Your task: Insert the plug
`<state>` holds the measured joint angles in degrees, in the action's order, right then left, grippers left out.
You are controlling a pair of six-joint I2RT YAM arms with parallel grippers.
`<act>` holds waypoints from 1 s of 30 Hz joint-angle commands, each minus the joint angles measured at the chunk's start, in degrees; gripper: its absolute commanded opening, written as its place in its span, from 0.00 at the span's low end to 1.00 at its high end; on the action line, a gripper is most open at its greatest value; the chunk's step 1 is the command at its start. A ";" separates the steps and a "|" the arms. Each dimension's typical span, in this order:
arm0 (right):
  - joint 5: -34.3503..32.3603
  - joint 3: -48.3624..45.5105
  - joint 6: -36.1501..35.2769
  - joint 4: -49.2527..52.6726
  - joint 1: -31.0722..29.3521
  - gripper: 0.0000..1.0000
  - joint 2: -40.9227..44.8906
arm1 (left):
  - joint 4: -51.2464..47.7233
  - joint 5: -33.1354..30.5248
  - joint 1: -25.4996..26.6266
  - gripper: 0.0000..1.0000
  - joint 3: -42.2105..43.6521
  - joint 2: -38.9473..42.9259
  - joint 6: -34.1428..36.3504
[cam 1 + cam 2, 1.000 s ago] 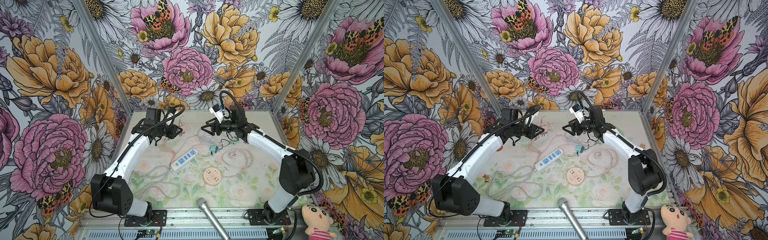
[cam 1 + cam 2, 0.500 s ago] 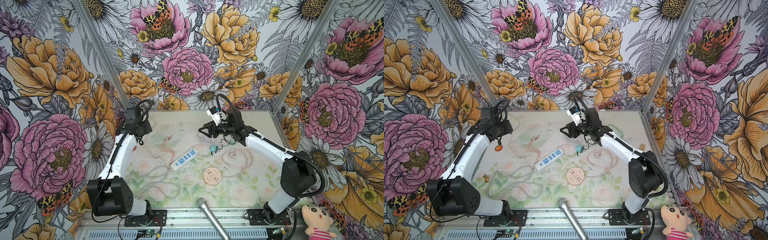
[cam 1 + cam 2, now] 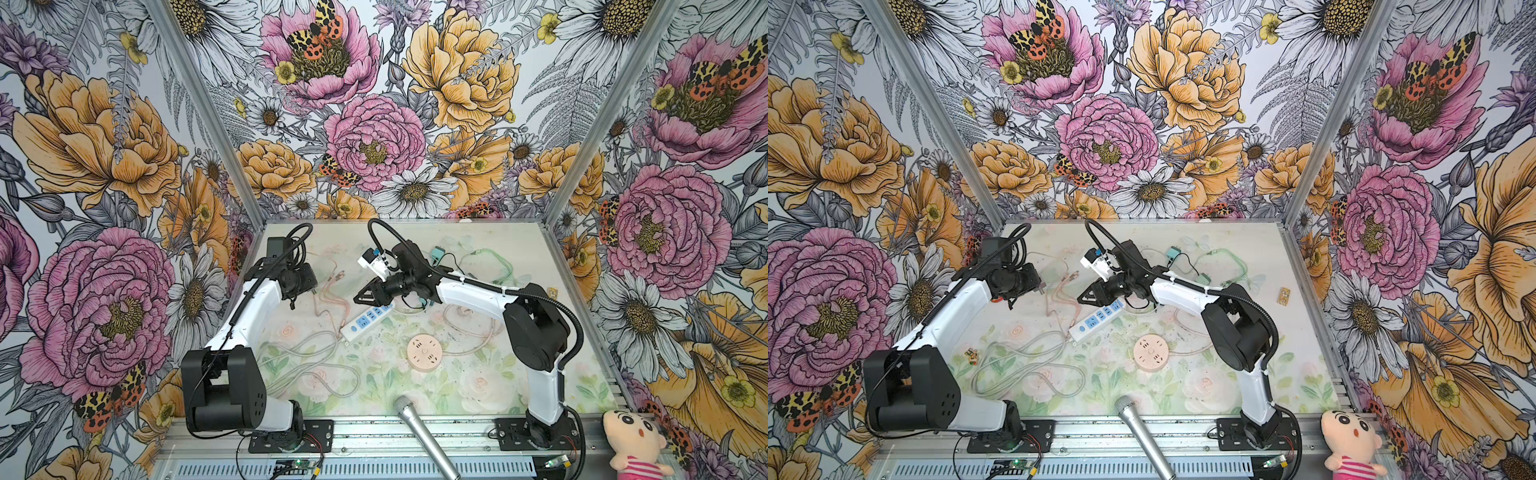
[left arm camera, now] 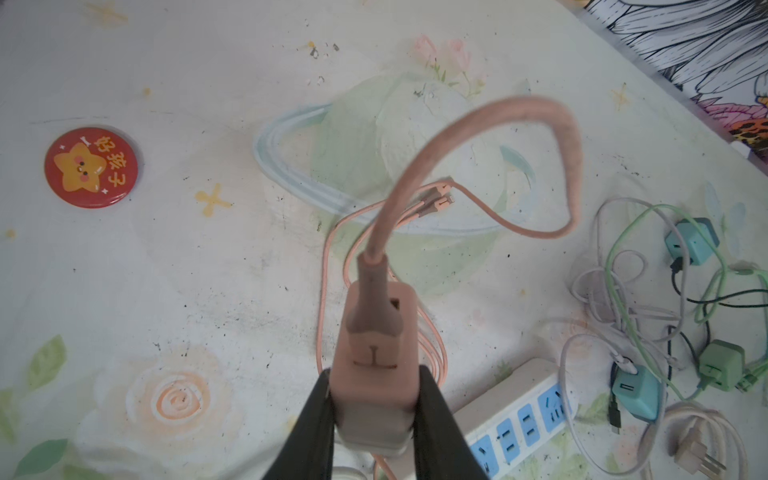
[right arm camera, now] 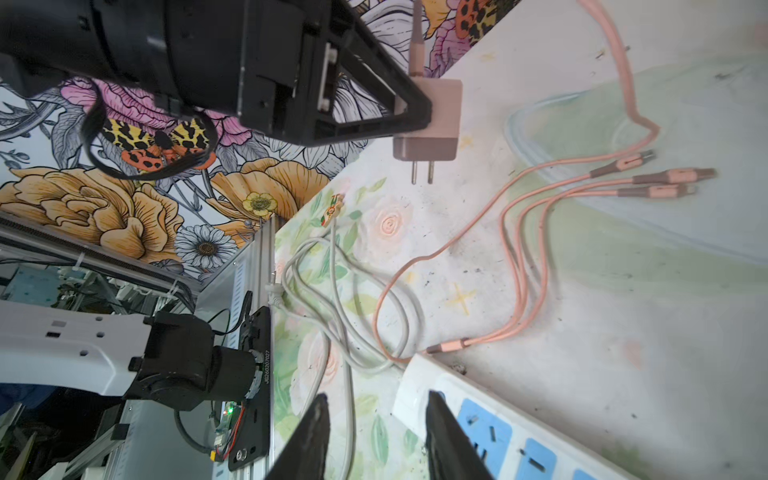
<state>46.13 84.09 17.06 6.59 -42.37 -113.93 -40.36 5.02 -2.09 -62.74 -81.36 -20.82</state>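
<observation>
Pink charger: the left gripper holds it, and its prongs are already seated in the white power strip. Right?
Not seated. The left gripper does hold the pink charger, but the right wrist view shows its prongs bare, in the air, apart from the white power strip.
</observation>
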 commanded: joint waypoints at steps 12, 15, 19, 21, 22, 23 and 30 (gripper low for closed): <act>-2.36 0.05 -1.06 -2.16 -6.97 0.58 -2.85 | 3.37 2.70 -2.40 0.00 0.42 3.30 -0.45; -2.88 2.12 -1.09 -2.72 -8.28 0.60 -4.76 | 3.43 3.26 -2.96 0.00 1.00 3.64 -0.36; -5.32 4.16 -0.45 -2.66 -8.93 0.61 -7.32 | 3.71 4.21 -3.77 0.00 1.67 4.68 -0.45; -7.29 5.26 -0.20 -2.63 -8.97 0.61 -8.84 | 3.71 4.81 -4.02 0.00 1.98 5.36 -0.45; -7.86 5.85 -0.18 -2.63 -8.96 0.61 -9.59 | 3.71 5.15 -4.07 0.00 2.11 5.65 -0.37; -8.51 6.59 -0.10 -2.63 -9.16 0.61 -10.46 | 3.79 5.44 -4.12 0.00 2.31 6.00 -0.28; -11.17 13.01 2.77 -2.63 -10.05 0.61 -16.95 | 4.53 8.32 -4.13 0.00 4.01 7.65 0.14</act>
<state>36.91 93.82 18.24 5.30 -51.81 -128.68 -37.67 10.76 -5.78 -59.68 -75.22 -21.06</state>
